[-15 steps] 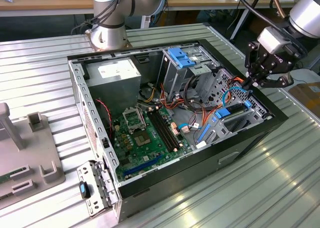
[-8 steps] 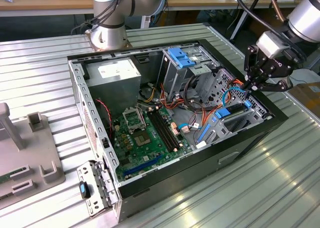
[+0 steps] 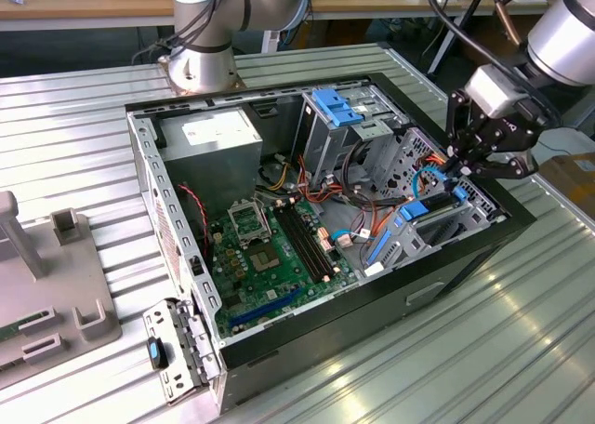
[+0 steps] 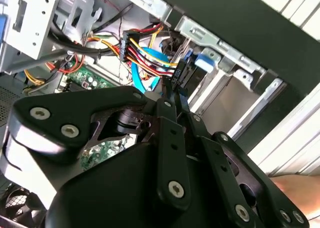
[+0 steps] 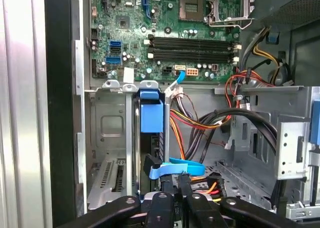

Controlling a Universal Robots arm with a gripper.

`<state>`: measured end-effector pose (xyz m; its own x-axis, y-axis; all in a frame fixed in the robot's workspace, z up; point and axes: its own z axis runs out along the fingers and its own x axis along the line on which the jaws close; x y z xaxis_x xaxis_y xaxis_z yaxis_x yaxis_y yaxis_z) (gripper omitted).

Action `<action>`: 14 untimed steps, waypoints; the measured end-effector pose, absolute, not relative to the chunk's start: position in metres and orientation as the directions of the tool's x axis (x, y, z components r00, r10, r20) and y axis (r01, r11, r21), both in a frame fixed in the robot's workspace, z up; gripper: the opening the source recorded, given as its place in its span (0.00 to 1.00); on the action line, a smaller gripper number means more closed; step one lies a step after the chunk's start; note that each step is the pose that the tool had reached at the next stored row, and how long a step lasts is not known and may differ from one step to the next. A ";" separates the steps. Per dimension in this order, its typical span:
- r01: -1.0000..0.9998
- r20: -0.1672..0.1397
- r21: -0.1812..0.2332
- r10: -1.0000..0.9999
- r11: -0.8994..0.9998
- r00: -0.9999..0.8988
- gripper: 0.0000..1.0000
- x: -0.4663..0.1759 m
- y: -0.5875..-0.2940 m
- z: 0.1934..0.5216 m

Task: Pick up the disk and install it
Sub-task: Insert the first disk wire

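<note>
disk (image 5: pixel 151 115) is sitting on edge in the drive cage (image 5: pixel 107 133) of the open case (image 3: pixel 446 275), its blue bracket tab showing at the cage mouth. In the exterior view the cage is lying at about 3 o'clock in the case; motherboard (image 3: pixel 270 257) at about 7 o'clock; grey power-supply box (image 3: pixel 218 136) at about 11 o'clock; whole case is resting on the ribbed metal bench (image 3: pixel 521 350).

Step, as a judgement: pick-up is looking done and the disk is looking slotted, so the install end is in hand, either final seating or cabling at the disk's end. Whether it is fully home I cannot tell. Any further move is calling for a push square to the slot, steering clear of the red-yellow-black wire bundle (image 5: pixel 200 123) and the blue flat cable (image 5: pixel 182 165), which is crossing just beside the tips.

pincer (image 4: pixel 169 92) is hanging over the cage, at about 3 o'clock in the exterior view. It is almost shut, with a small gap left between the tips and nothing of the disk between them; tips are lying right by a black plug (image 4: pixel 182 75) next to the blue tab. Whether they are nipping that plug or only touching it is not clear.
</note>
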<state>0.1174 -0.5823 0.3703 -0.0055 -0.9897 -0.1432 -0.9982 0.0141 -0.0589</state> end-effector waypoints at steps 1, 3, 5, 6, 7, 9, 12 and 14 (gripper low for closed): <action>-0.998 -0.143 -0.059 -0.990 0.014 -0.005 0.16 0.115 -0.582 0.370; -0.998 -0.140 -0.061 -0.990 0.014 -0.005 0.16 0.109 -0.583 0.370; -0.998 -0.135 -0.061 -0.991 0.023 -0.015 0.16 0.109 -0.583 0.368; -0.998 -0.134 -0.061 -0.991 0.032 -0.023 0.16 0.109 -0.583 0.367; -0.997 -0.132 -0.061 -0.990 0.053 -0.044 0.16 0.108 -0.583 0.367; -0.997 -0.132 -0.061 -0.990 0.053 -0.045 0.16 0.108 -0.583 0.367; -0.996 -0.132 -0.061 -0.990 0.058 -0.049 0.16 0.108 -0.585 0.366; -0.996 -0.131 -0.061 -0.990 0.066 -0.057 0.16 0.108 -0.586 0.364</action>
<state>0.1083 -0.5856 0.3643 -0.0571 -0.9897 -0.1314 -0.9960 0.0655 -0.0611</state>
